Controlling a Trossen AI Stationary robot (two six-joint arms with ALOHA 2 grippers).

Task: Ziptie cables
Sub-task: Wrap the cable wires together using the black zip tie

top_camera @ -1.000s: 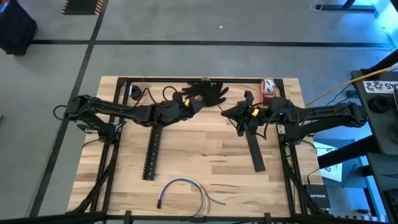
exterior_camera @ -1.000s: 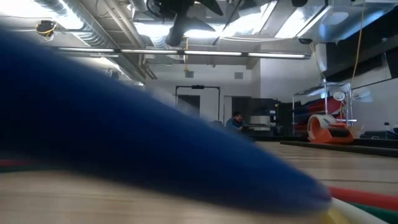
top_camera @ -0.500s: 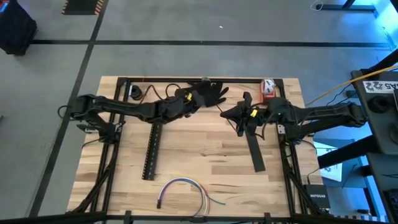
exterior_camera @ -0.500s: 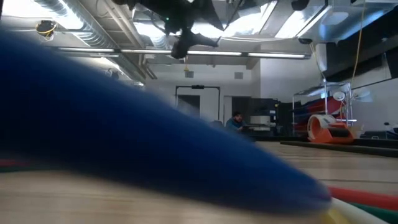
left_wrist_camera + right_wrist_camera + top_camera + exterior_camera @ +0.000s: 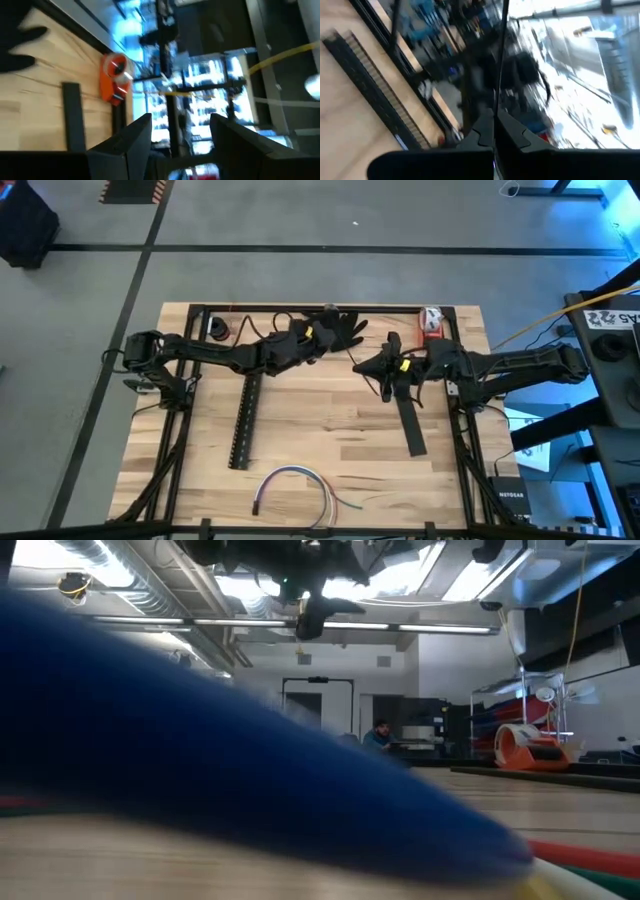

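The cables [image 5: 295,485], a looped bundle of white, blue-purple and dark wires, lie on the wooden table near its front edge. In the low view they are a blue blur [image 5: 200,760] right at the lens. My right gripper [image 5: 364,363] hangs above the table's middle, shut on a thin dark strip [image 5: 499,60]. My left gripper [image 5: 322,336] is open and level above the far middle, beside a pair of black gloves [image 5: 340,328]. Nothing is between its fingers [image 5: 135,135]. My right gripper pinches the thin dark strip [image 5: 495,112] partway along between its two shut fingers. The fingers are level and come from the table's right side. The strip runs slantwise across the fingertips, clear of the table.
A long black slotted channel [image 5: 245,420] lies left of centre, and a plain black bar [image 5: 410,420] lies under the right arm. An orange tape dispenser [image 5: 430,320] stands at the far right. A black frame [image 5: 300,308] borders the table. Bare wood lies between channel and bar.
My left gripper has moved toward the table's right and far edge, closer to the black gloves, and sunk a little. Its fingers have stayed open. My right gripper has kept still with the strip.
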